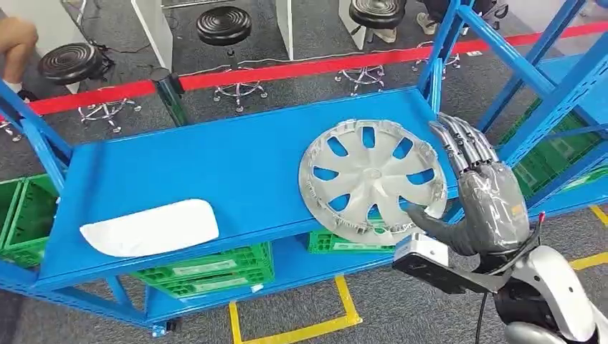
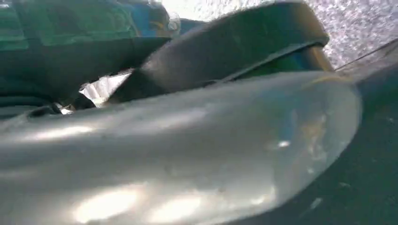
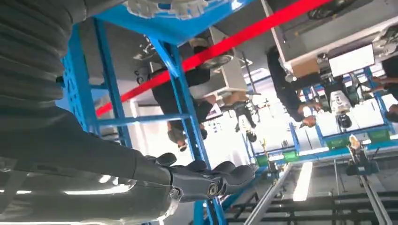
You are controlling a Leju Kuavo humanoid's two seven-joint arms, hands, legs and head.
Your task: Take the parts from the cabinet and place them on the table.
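A silver hubcap lies flat on the right part of the blue cabinet shelf. A white curved panel lies near the shelf's front left. My right hand hovers at the hubcap's right rim with its fingers stretched out and apart and its thumb at the near rim, gripping nothing. In the right wrist view the dark fingers hold nothing, and the hubcap's edge lies beyond them. The left wrist view is blurred: a glossy grey shape that may be my left hand's thumb, its pose unreadable.
Blue uprights rise just behind my right hand. Green crates sit on the lower shelf. A red barrier tape and black stools stand beyond the cabinet. Yellow floor markings run in front of it.
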